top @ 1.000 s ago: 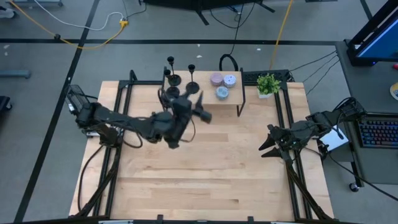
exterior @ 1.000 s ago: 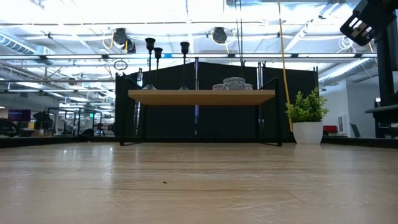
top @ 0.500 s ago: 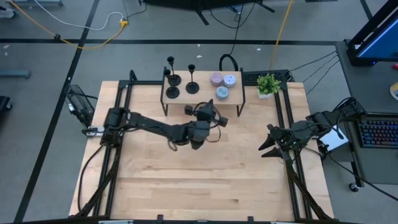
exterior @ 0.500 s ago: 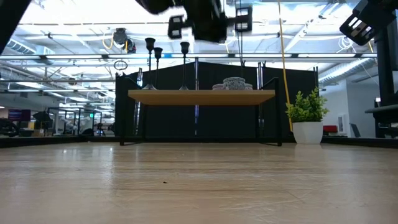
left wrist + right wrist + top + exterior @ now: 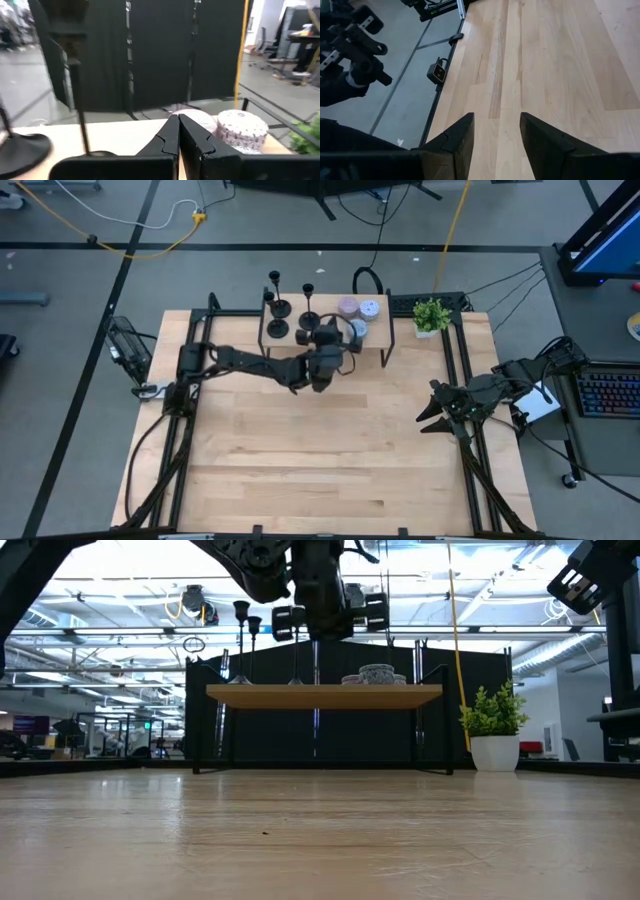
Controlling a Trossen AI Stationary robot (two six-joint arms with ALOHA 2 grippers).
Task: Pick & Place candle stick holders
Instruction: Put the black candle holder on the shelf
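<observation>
Above the small wooden shelf (image 5: 325,320) at the far edge of the tabletop (image 5: 320,440), the left claw (image 5: 177,131) hovers with its fingers pressed together, pinching nothing. Three black candle stick holders (image 5: 290,310) stand upright on the shelf's left half: two near the left end, the third (image 5: 309,318) just beside the claw. From the left wrist view, one holder's thin stem (image 5: 80,115) rises close ahead, and a patterned round tin (image 5: 241,129) sits farther along the shelf. More round tins (image 5: 358,310) share the shelf's right half, and a small potted plant (image 5: 431,315) stands just beyond it. At the tabletop's right edge the right claw (image 5: 496,131) waits, fingers spread over bare wood.
</observation>
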